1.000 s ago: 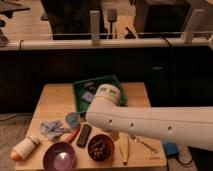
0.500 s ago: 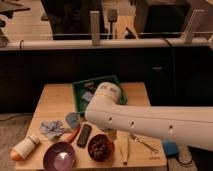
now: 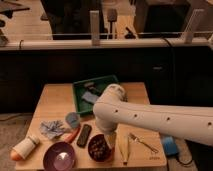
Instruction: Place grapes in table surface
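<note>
Background: dim room, a dark counter with a pale rail and upright posts behind the work area.

Surface: table surface point(image 3: 54, 102), light tan wood, bare along its left rear part.

Item 1: grapes point(image 3: 100, 145), a dark reddish bumpy cluster sitting inside a brown bowl point(image 3: 91, 153) near the front edge, not yet on the wood.
- Handling, by judgement: light, soft and easily bruised. The skins are smooth, so the cluster may slip.
- Single berries may pull off the stem if pinched hard.
- Best hold is probably across the middle of the cluster from above with modest pressure. The bowl wall limits any approach from the side.

Item 2: gripper point(image 3: 110, 135), at the low end of the white arm point(image 3: 150, 120), just over the right rim of the brown bowl. It is largely masked by the arm, so it cannot be told whether it is wide, narrow or holding anything.

Other stock:
- green tray point(image 3: 79, 100) at the rear centre
- purple bowl point(image 3: 60, 156) at the front left
- white bottle point(image 3: 25, 147) lying at the left corner
- crumpled cloth point(image 3: 52, 129)
- small grey cup point(image 3: 72, 120)
- dark flat bar point(image 3: 84, 135)
- metal utensil point(image 3: 142, 142) to the right
</note>
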`<state>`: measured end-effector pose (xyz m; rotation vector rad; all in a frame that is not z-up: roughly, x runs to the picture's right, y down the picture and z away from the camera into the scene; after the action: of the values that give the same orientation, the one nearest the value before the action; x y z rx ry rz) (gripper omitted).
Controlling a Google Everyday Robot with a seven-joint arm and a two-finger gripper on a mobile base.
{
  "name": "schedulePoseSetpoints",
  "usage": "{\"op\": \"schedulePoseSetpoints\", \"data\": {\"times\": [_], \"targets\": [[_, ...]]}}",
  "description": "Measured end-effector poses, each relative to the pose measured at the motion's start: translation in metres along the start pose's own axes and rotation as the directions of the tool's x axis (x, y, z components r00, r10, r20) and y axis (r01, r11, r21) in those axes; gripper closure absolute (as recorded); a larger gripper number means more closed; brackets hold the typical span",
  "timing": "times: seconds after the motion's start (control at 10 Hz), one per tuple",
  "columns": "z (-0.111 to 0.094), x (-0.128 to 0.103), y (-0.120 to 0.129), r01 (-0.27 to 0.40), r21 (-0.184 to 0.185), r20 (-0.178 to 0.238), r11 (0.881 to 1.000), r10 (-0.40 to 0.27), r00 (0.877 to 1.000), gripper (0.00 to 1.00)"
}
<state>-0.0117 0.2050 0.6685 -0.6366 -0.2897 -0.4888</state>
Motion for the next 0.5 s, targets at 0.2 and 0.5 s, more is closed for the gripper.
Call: {"op": "schedulePoseSetpoints", "data": {"times": [0.2, 0.5], "targets": [[0.019, -0.005, 0.001, 0.001, -0.043, 0.043, 0.999, 0.001, 0.999, 0.2], [0.041, -0.007, 0.004, -0.035, -0.079, 0.07, 0.996, 0.041, 0.997, 0.31]]}}
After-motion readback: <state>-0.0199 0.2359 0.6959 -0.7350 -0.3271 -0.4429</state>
